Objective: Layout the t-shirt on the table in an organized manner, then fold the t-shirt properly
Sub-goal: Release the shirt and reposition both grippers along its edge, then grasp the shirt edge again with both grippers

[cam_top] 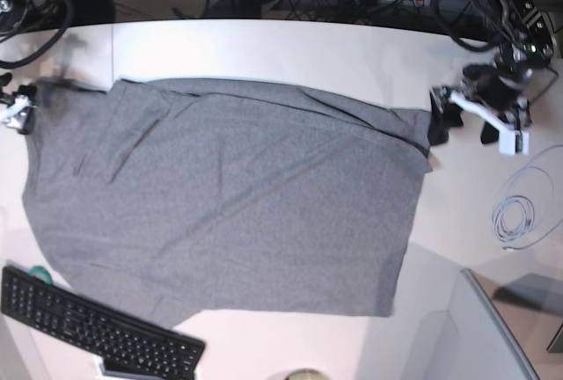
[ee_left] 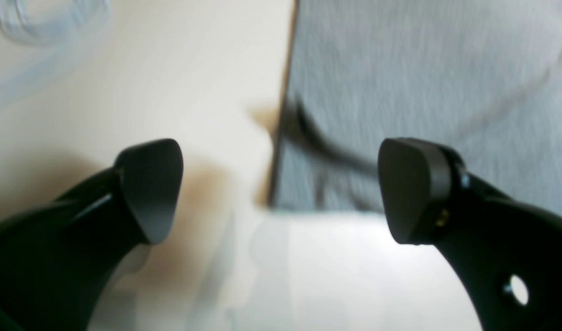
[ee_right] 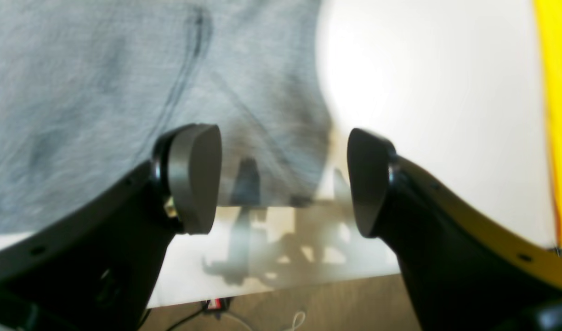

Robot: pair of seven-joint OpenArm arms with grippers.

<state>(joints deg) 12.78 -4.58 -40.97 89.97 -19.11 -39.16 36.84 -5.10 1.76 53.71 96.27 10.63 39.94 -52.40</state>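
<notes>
White tabletop [cam_top: 264, 46] carries the t-shirt [cam_top: 229, 213], spread wide but creased. At the base view's left, my right claw [ee_right: 283, 179] gapes empty over one corner; at its right, my left claw [ee_left: 281, 188] gapes empty beside the other. I'd grip both corners evenly, then pull outward together.

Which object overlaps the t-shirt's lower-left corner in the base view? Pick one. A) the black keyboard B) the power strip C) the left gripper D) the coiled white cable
A: in the base view the black keyboard lies across the lower-left corner of the grey t-shirt, while the coiled white cable sits apart on the table.
</notes>
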